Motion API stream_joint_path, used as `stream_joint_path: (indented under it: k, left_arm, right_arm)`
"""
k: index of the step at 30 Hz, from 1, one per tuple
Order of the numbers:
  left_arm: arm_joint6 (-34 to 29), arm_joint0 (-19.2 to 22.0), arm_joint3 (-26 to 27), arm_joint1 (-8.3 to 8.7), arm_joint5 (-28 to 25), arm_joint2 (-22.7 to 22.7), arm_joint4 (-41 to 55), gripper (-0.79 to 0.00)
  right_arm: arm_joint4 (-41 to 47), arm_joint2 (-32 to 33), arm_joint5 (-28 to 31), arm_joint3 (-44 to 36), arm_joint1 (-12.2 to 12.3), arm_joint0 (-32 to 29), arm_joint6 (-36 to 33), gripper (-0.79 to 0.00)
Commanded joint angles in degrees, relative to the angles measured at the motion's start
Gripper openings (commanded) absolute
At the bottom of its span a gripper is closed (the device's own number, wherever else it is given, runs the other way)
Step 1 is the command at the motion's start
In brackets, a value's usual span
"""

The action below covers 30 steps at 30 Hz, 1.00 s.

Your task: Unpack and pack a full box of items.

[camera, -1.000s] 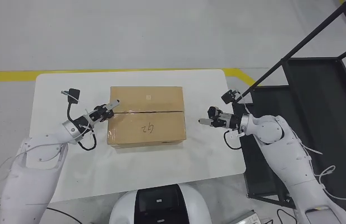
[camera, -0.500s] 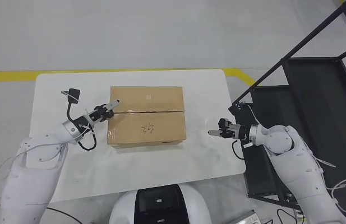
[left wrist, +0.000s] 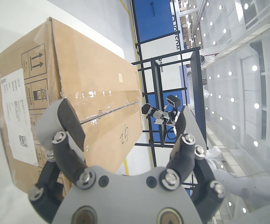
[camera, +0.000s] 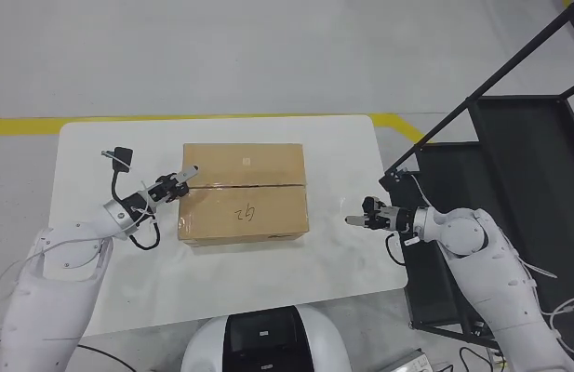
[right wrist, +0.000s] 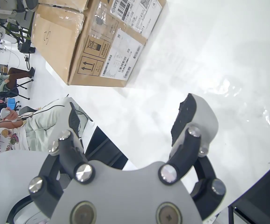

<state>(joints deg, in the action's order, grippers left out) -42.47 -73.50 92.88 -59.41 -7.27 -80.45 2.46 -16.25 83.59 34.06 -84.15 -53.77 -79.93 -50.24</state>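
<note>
Desk (camera: 268,274): white, rounded corners, carrying one item.

Rack (camera: 491,158): dark metal frame, standing on the floor just beside the desk's right edge.

Box (camera: 243,192): brown cardboard carton, closed, sitting flat near the middle of the desk, slightly toward the far side, long side running left to right. The two top flaps meet along the length. The left wrist view shows the box (left wrist: 97,78) from its left end, and the right wrist view shows the box (right wrist: 78,36) from its right end.

Left hand (camera: 186,177): at the box's left end, level with the top edge and in line with the flap join. Fingers spread wide and holding nothing in the left wrist view (left wrist: 124,115). From above, one fingertip overlaps the box's left edge. Whether it touches the cardboard cannot be told.

Right hand (camera: 352,221): over bare desk near the right edge, pointing toward the box's right end and clearly apart from it. Fingers spread and empty in the right wrist view (right wrist: 132,113), with desk surface between them.

Labels (right wrist: 137,1): white printed stickers on the box's right end. One more label (left wrist: 15,117) is on the left end.

Seam (camera: 245,185): clear tape along the flap join, wrinkled at both ends.

Mark (camera: 245,214): small handwritten scribble on the near flap.
</note>
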Motion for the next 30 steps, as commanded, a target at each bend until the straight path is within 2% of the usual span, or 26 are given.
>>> stream_joint_path:
  k: [1,4,10,15,17,18,20,24,26,30]
  left_arm:
    - [0.0,0.0,0.0,0.0,0.0,0.0,0.0,0.0]
    - [0.0,0.0,0.0,0.0,0.0,0.0,0.0,0.0]
    - [0.0,0.0,0.0,0.0,0.0,0.0,0.0,0.0]
    - [0.0,0.0,0.0,0.0,0.0,0.0,0.0,0.0]
    - [0.0,0.0,0.0,0.0,0.0,0.0,0.0,0.0]
    - [0.0,0.0,0.0,0.0,0.0,0.0,0.0,0.0]
    - [0.0,0.0,0.0,0.0,0.0,0.0,0.0,0.0]
    - [0.0,0.0,0.0,0.0,0.0,0.0,0.0,0.0]
    - [0.0,0.0,0.0,0.0,0.0,0.0,0.0,0.0]
    - [0.0,0.0,0.0,0.0,0.0,0.0,0.0,0.0]
  right_arm:
    - [0.4,-0.4,-0.1,1.0,0.0,0.4,0.2,0.0]
    - [-0.9,-0.8,-0.4,4.6,-0.1,2.7,1.4,0.0]
    - [-15.4,-4.8,-2.7,11.3,-0.6,7.2,7.6,0.0]
    - [-19.7,-9.0,-5.5,17.0,-1.6,10.4,13.0,-0.003]
    - [-20.7,-10.3,-7.2,19.4,-2.1,11.8,15.4,-0.046]
    - [-20.9,-10.8,-8.1,20.5,-2.4,12.4,16.3,-0.049]
    - [-22.5,-11.9,-10.7,22.3,-2.8,13.3,18.3,0.0]
    - [-26.1,-14.1,-16.5,24.1,-3.5,14.5,21.1,-0.025]
    - [-27.7,-14.8,-19.3,24.1,-3.9,14.6,22.6,-0.003]
    - [-29.7,-15.8,-23.0,23.2,-4.2,14.1,23.1,-0.049]
